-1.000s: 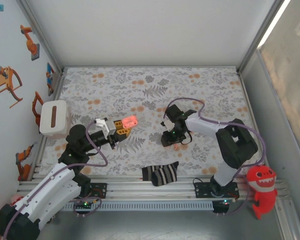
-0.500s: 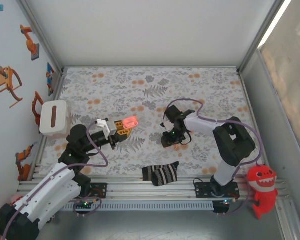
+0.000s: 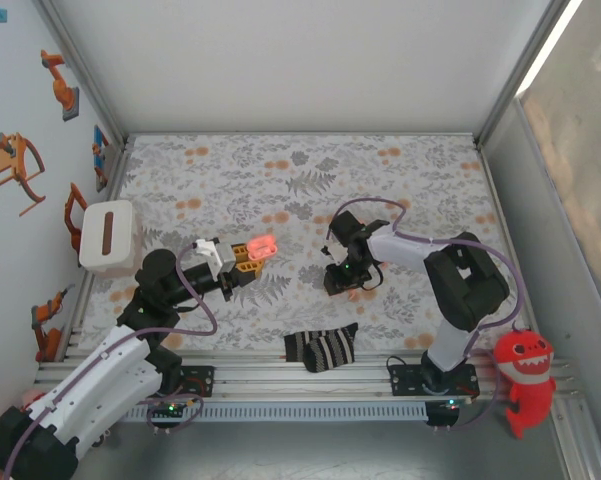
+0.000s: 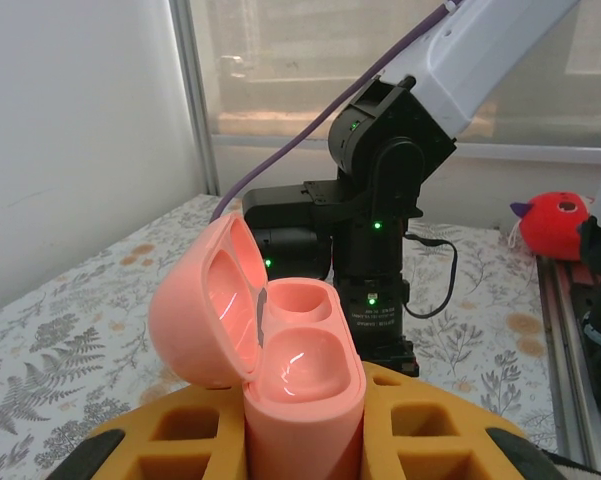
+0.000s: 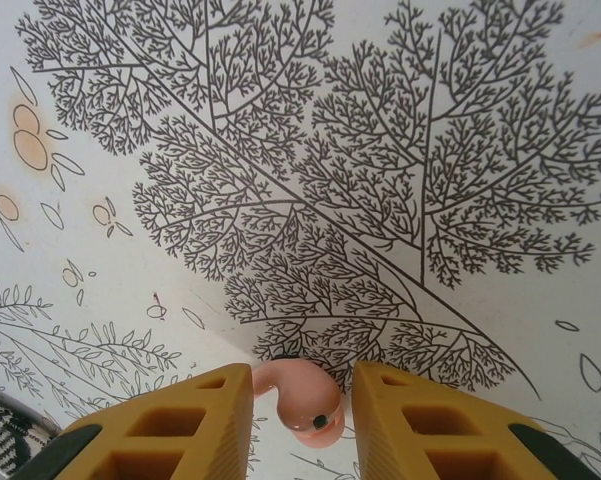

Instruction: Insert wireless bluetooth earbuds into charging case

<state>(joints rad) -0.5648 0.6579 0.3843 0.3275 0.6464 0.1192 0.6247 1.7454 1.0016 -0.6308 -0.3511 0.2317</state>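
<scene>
While lid-up — case [image 4: 300,372] in left gripper [image 3: 247,262]

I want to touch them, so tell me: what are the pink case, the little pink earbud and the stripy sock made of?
The charging case looks like smooth, shiny plastic: light glints inside its open cups. The earbud seems to be the same hard pink plastic, glossy, with a small dark spot. The striped sock looks like soft knitted fabric, limp and matte.
</scene>
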